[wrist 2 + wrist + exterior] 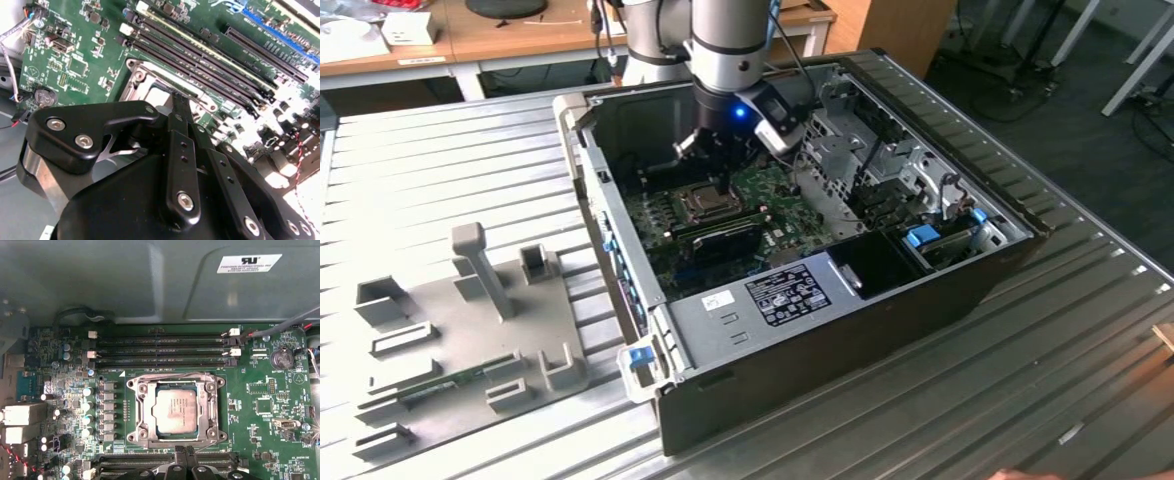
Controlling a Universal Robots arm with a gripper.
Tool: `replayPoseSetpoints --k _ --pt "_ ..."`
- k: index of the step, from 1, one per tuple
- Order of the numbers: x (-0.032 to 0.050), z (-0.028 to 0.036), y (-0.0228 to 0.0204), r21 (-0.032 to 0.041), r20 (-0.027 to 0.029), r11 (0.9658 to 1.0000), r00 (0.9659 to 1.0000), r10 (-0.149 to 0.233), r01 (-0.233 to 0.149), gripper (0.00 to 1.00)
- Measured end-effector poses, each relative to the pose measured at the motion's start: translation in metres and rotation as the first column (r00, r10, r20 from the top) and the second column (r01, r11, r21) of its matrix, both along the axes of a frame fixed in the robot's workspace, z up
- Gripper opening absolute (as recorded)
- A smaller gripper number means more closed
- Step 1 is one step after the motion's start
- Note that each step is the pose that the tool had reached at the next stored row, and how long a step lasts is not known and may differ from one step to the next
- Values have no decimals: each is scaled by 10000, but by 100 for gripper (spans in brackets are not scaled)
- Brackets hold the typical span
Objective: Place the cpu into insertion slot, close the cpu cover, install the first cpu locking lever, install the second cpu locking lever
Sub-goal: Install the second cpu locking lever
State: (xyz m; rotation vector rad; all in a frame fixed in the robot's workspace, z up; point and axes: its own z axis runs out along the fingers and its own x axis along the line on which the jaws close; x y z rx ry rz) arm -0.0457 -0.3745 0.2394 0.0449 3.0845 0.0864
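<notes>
The cpu (174,411) already lies flat inside the insertion slot (176,447), and the cpu cover (143,412) is folded down around it, its silvery frame bordering the chip on all sides with the dull grey-brown top showing through the cut-out. Seated and framed this way, the chip is held square to the socket so that the locking levers can clamp it; thin wire levers run along the frame's edges, though whether either is latched is hard to judge from here.

The gripper (186,452) hangs just beside the slot's edge, on the side towards the nearest bank of long black memory slots (160,347), low over the green circuit board (260,405). Its two fingers (179,460) appear pressed together with nothing between them, a narrow tip suited to pushing a lever rather than grasping. In the second wrist view the fingers (181,107) reach just to the slot's metal rim (137,75).

In the exterior view the gripper (720,170) stands inside the open computer case (854,330), directly above the slot (708,204), with the case resting on the ribbed metal table (1067,380).
</notes>
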Motion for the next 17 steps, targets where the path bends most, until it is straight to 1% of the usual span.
replayPoseSetpoints --k 3,5,7,13,17 --pt "0 0 -25 1 0 10000 10000 0 0 10" --pt "-2 0 -34 5 2 10000 10000 0 0 10" --pt "-17 0 -41 6 20 10000 10000 11 -11 10" --pt "-125 -1 -56 6 140 10000 9999 41 -41 10" --pt "-193 -3 -59 6 199 10000 9998 45 -45 10"
